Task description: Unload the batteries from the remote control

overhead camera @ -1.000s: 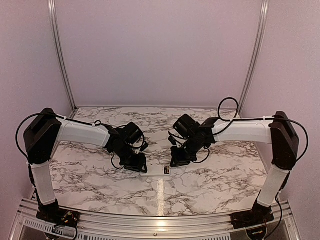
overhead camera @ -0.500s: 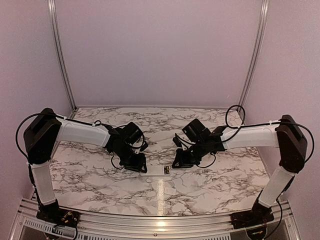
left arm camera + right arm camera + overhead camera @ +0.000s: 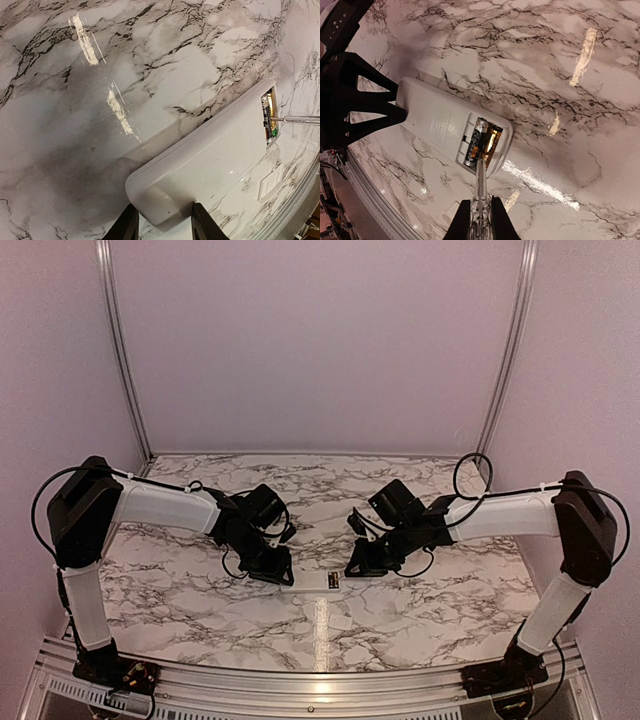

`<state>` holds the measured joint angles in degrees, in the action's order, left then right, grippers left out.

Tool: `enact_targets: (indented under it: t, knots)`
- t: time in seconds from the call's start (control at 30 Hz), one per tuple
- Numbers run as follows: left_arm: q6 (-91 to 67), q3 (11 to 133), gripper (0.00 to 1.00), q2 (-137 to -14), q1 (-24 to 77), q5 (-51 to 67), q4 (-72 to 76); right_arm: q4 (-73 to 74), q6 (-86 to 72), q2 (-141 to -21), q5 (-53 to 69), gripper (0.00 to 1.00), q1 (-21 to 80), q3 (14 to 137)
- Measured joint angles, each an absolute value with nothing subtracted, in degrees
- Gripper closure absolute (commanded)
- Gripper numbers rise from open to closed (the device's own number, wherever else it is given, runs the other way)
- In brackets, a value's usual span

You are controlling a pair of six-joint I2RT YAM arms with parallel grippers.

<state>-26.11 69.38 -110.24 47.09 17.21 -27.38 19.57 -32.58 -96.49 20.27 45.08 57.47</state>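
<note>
The batteries (image 3: 482,142) lie mid-frame, lengthwise straight above my right gripper (image 3: 481,222), clamped on the pointed tool (image 3: 480,182) tipped at their lower end; my left gripper (image 3: 161,222) pinches the remote control (image 3: 215,165).

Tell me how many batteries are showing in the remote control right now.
2. Both lie side by side in the open end of the remote control: a dark one and a gold-looking one beside it. Another could be hidden underneath.
</note>
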Motion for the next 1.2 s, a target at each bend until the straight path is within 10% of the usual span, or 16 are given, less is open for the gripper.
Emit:
enact_targets:
  t: [1.2]
  knots:
    - [-25.3,69.6,0.70,-110.2,47.0,15.8,-27.2,21.1,-31.0,-96.4,21.6,1.00,44.7,57.9]
